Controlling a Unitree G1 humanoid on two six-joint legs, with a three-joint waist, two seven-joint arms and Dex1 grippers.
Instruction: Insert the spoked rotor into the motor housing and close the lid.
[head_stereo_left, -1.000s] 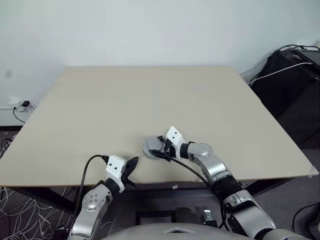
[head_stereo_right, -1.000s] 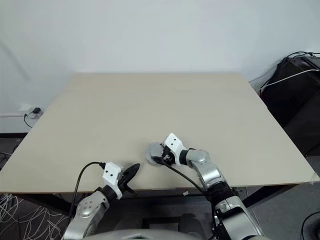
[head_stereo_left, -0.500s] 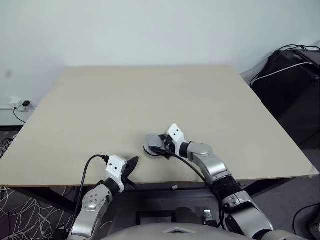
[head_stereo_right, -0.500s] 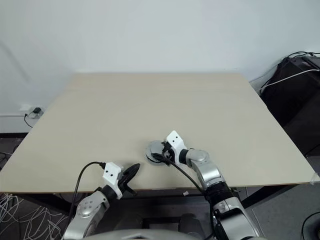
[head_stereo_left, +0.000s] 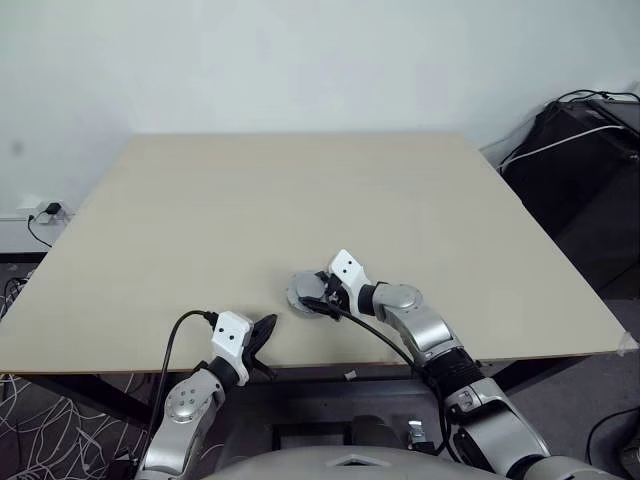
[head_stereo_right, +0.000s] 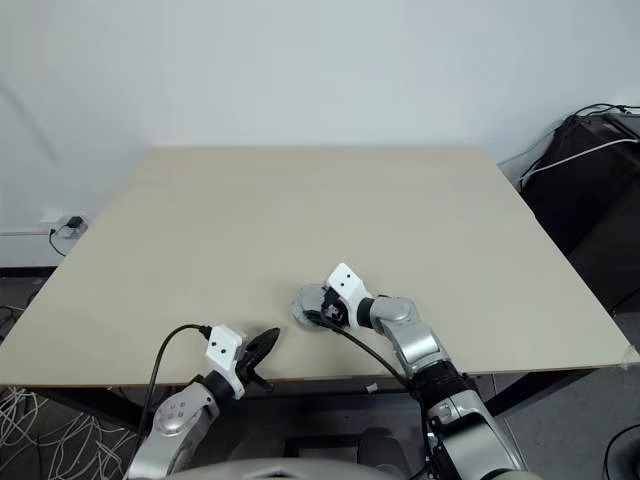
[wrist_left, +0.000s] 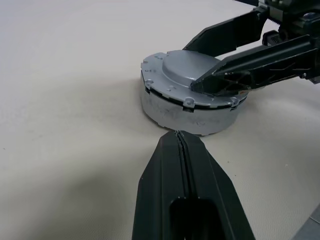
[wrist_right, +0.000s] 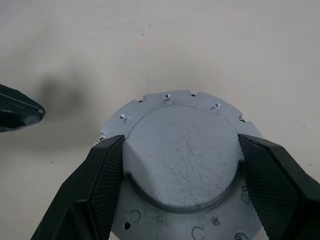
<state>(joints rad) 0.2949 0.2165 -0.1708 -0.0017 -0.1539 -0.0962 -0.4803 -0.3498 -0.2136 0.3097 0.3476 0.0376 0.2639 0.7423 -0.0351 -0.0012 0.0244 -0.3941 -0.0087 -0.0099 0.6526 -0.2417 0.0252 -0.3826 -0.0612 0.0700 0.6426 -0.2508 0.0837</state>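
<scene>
The flat silver-grey metal lid (wrist_right: 182, 160) is sitting on top of the round grey motor housing (wrist_left: 186, 114), the stack resting near the front edge of the pale beige worktop (head_stereo_left: 300, 200). The right gripper (wrist_right: 182, 172) is spreading its black jaws wide around the lid's raised round centre — a fingertip (wrist_right: 107, 170) is pressing against each side. The left gripper (wrist_left: 180, 145) is waiting just beside the housing, its jaws closed on nothing.

The lid is looking like stiff, smooth metal, probably fairly weighty for its size and slippery — the raised centre or the notched rim is probably offering the surest hold. Any rotor is hidden beneath the lid. Nothing else is lying nearby; only the left gripper's tip is crowding the stack, while dark bags (head_stereo_left: 590, 170) are standing well apart, off the worktop.
</scene>
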